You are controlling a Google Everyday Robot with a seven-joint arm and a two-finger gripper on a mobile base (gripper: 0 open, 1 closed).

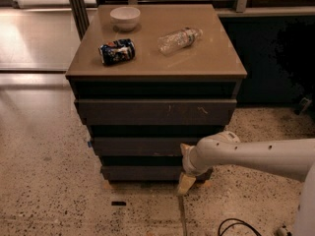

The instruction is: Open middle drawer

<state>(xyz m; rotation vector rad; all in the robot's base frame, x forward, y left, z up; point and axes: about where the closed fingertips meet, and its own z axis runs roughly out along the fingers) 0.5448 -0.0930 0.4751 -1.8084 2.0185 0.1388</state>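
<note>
The middle drawer [142, 145] is the wide, shallow dark front in the cabinet, below the taller scratched front [155, 112] and above the shortest front [142, 173]. It looks closed. My gripper [185, 166] is at the cabinet's lower right, in front of the right ends of the middle and bottom fronts. Its cream fingers are spread apart, one fingertip [184, 148] at the middle drawer's lower edge and the other near the floor. It holds nothing.
On the cabinet top [216, 58] stand a white bowl [125, 17], a blue can on its side [117, 51] and a clear plastic bottle on its side [179, 39]. A black cable [236, 226] lies on the speckled floor at the lower right.
</note>
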